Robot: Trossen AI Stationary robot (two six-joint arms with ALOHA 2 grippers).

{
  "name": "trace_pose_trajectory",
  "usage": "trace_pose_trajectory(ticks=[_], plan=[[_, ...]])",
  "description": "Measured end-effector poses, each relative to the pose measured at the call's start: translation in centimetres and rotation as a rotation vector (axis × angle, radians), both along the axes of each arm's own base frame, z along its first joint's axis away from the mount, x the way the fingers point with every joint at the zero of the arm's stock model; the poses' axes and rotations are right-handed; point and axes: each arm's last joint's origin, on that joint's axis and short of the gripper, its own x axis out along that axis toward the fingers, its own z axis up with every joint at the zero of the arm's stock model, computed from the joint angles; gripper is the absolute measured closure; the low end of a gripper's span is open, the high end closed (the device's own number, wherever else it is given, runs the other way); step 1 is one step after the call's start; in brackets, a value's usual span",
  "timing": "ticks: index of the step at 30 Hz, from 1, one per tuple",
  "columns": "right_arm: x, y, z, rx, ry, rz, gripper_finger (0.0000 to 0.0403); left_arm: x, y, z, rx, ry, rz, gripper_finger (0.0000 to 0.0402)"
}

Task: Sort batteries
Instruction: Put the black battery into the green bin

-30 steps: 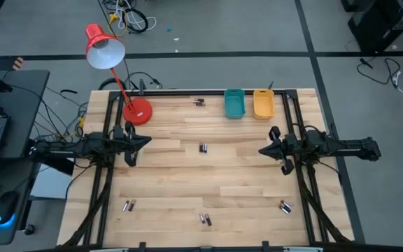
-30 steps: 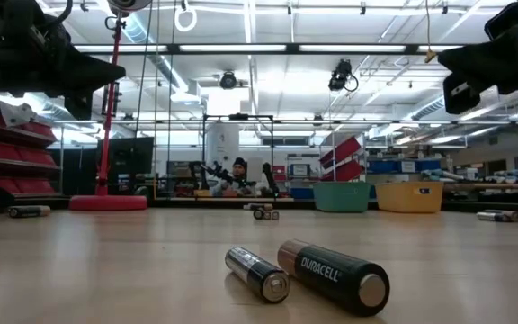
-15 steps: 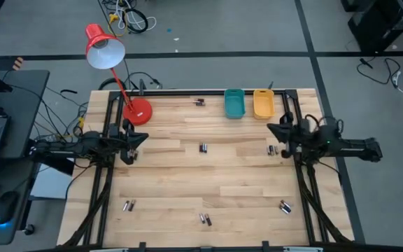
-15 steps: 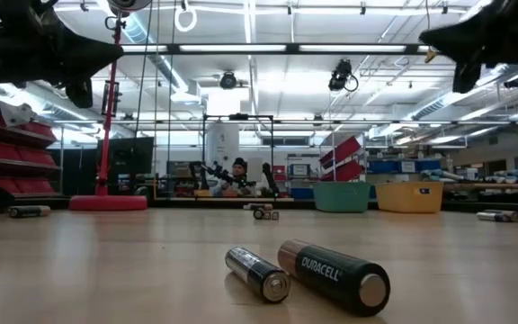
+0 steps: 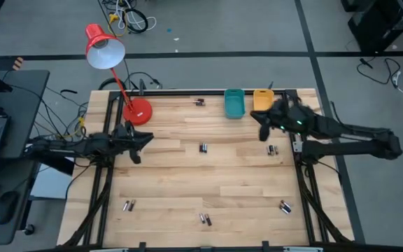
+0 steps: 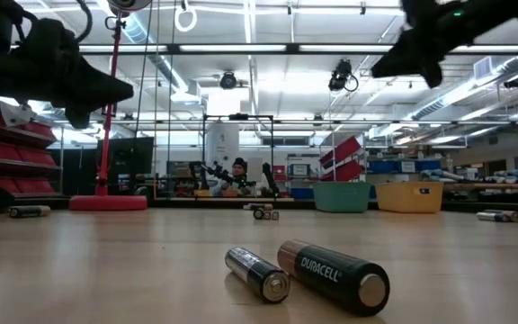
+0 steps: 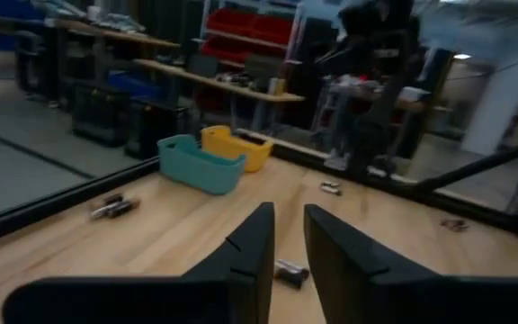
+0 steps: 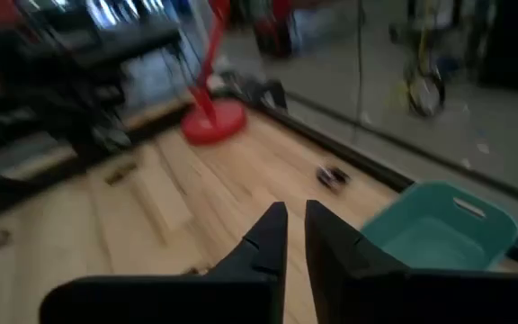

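Moments earlier parked at the table's right edge, the right gripper (image 5: 262, 130) had swung inward beside the teal bin (image 5: 234, 103) and orange bin (image 5: 262, 103), uncovering a battery pair (image 5: 272, 149), a sign sorting was only beginning. Its fingers sat nearly together, holding nothing, as did the left gripper's (image 5: 137, 143). Only the low view showed the nearest cell's (image 6: 334, 275) Duracell label; other batteries (image 5: 203, 148) lay scattered.

You see small dark cylindrical batteries (image 5: 203, 148) lying flat in scattered pairs; one copper-ended Duracell (image 6: 334, 274) rests nearest, beside a slimmer cell.
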Motion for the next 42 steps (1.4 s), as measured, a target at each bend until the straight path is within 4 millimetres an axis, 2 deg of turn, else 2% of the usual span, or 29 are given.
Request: trace_pose_trajectory(ticks=[4,12,23,33,38,42], plan=[[2.9,-2.1,0.9,0.042,0.122,0.060,0.0359,0.4,0.2,-0.3,-0.019,0.067,0.070,0.0290],[7.5,-6.4,0.7,0.068,0.263,0.094,0.0350,1.2,0.1,-0.9,-0.016,0.164,0.072,0.0239],[12.8,-11.3,0.0,0.115,0.363,0.112,0.0350,1.6,0.1,-1.4,-0.026,0.212,0.075,0.0223],[17.5,-14.5,-2.3,0.104,0.508,0.138,0.0350,1.8,0.8,-1.3,-0.013,0.212,0.098,0.0222],[19.2,-15.7,-3.8,0.072,0.580,0.164,0.0341,2.1,1.5,-1.4,-0.024,0.239,0.117,0.0222],[20.2,-16.4,-5.2,0.037,0.639,0.214,0.0326,2.9,2.2,-0.6,-0.019,0.281,0.119,0.0222]])
